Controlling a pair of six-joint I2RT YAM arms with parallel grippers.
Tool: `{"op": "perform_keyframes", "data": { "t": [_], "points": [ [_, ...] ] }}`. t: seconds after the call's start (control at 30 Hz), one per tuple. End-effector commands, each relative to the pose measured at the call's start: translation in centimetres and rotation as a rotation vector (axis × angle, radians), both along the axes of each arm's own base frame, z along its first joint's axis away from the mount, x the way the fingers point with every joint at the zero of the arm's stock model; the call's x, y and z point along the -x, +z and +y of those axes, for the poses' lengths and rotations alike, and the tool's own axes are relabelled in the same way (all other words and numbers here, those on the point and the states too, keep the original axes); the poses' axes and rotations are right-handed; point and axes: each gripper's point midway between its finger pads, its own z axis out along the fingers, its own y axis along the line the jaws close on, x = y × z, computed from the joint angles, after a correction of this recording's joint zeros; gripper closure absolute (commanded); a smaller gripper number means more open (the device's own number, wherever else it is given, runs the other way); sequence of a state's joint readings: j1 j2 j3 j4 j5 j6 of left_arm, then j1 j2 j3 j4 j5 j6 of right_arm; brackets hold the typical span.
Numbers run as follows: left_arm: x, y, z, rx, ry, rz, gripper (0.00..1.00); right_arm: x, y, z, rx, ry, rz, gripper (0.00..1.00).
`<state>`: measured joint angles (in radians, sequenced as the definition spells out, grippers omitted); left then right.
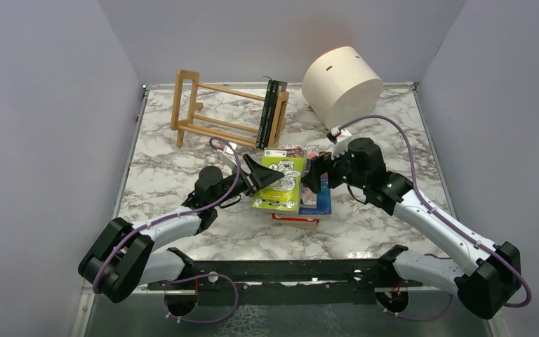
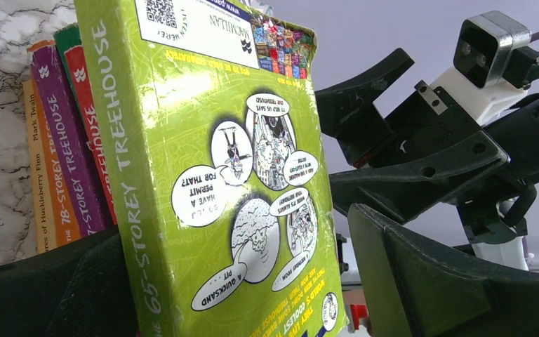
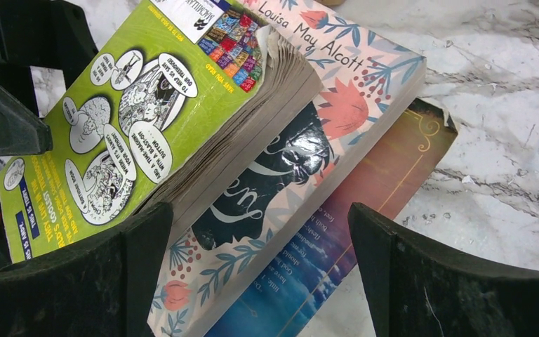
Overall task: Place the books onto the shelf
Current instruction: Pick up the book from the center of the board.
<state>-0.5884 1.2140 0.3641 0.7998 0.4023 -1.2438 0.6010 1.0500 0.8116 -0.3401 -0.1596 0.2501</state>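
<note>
Top external view: stack of thin paperback books [image 1: 319, 203] mid-way across the white marble table [image 1: 168, 175], lime-green cartoon-covered paperback [image 1: 281, 186] on top, long axis 12 to 6 o'clock. Left gripper [image 1: 270, 175] at its 9 o'clock edge, jaws spread wide either side of the spine, not yet clamped; right gripper [image 1: 314, 181] at 3 o'clock, spread, empty. Light-wood slatted shelf [image 1: 186, 98] off at 11 o'clock, nearer the left arm [image 1: 161, 228].

lime spine [image 2: 123, 175] "65-STOREY TREEHOUSE", purple spine [image 2: 67, 161] "78-STOREY"
</note>
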Motion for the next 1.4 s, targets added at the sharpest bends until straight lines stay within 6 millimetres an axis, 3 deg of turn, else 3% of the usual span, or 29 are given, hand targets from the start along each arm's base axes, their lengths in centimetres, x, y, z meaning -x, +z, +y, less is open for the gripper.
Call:
{"op": "perform_keyframes", "data": {
  "t": [0.0, 0.13, 0.47, 0.6, 0.77, 1.07, 1.37],
  "points": [
    [0.2, 3.1, -0.1, 0.069, -0.021, -0.088, 0.06, 0.5, -0.1, 1.0, 0.021, 0.069, -0.004, 0.06],
    [0.4, 3.6, 0.1, 0.081, -0.015, -0.098, 0.15, 0.4, -0.5, 1.2, 0.035, 0.066, 0.001, 0.06],
    [1.0, 4.0, 0.8, 0.098, 0.001, -0.112, 0.46, 0.5, -0.8, 1.6, 0.035, 0.067, 0.008, 0.06],
    [1.2, 4.2, 0.9, 0.103, 0.004, -0.119, 0.65, 0.5, -0.9, 1.8, 0.033, 0.068, 0.008, 0.06],
    [1.4, 4.5, 1.0, 0.11, 0.0, -0.121, 0.99, 0.5, -0.9, 1.7, 0.032, 0.057, 0.006, 0.06],
    [1.5, 6.4, 1.7, 0.12, 0.025, -0.162, 1.0, 0.7, -0.3, 0.9, 0.014, 0.018, -0.022, 0.05],
    [1.5, 5.7, 1.6, 0.081, 0.015, -0.148, 1.0, 0.9, -0.1, 0.4, 0.009, 0.003, -0.036, 0.05]
  ]
}}
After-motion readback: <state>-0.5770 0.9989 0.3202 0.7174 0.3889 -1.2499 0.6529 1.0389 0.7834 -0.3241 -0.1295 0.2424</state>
